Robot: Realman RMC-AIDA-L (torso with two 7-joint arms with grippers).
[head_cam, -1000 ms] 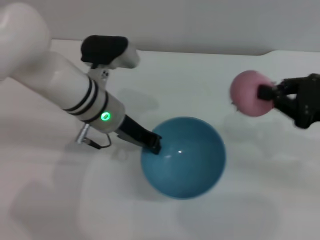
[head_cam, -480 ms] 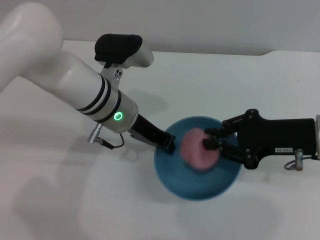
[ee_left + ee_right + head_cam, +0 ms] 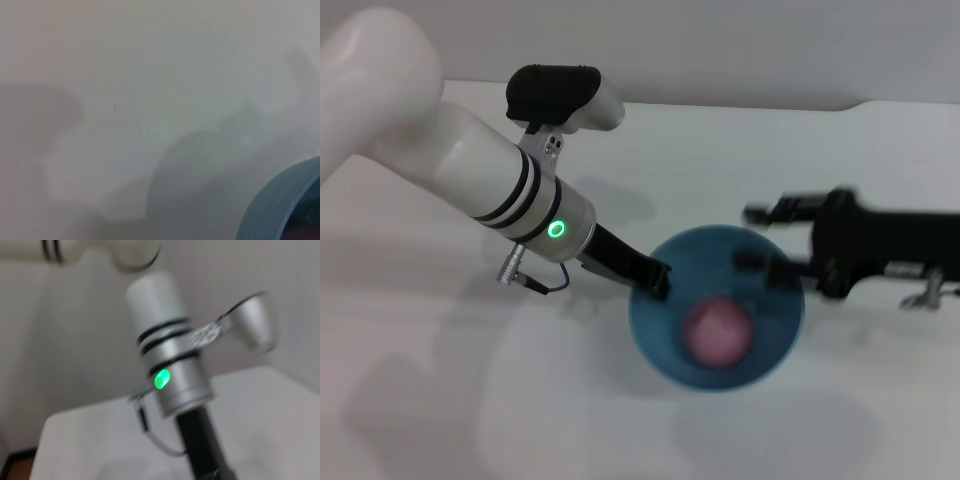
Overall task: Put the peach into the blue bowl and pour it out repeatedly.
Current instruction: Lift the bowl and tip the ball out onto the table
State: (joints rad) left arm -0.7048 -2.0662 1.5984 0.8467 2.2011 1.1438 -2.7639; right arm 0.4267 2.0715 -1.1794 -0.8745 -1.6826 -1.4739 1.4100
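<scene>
Pink, matte, round: the peach lies inside the blue bowl, low on the inner wall, free of both grippers. Blurred in the head view, so whether it has settled or is rolling cannot be told, nor where its leaf mark faces. Being near-spherical it has no long axis to speak of.

The bowl stands on the white table, mouth up and tipped slightly toward the camera as far as the head view shows; its axis runs roughly vertical. The left wrist view catches only an arc of its outer wall and rim, and a bit of its inside.

Left gripper: fingers closed on the bowl rim at the side away from the right arm; the peach lies just beyond those fingertips, inside the bowl.

Right gripper: fingers spread apart, nothing between them, over the opposite rim. One finger reaches above the bowl's far edge, the other over the rim itself; the peach lies below and just in front of the fingertips, not touching. The right wrist view shows only the left arm's forearm with its green light.

Progress, judged: the placing half of this cycle is done. Left: right gripper to clear the bowl, then the left arm tilts the bowl to pour the peach onto the table; then repeat.
</scene>
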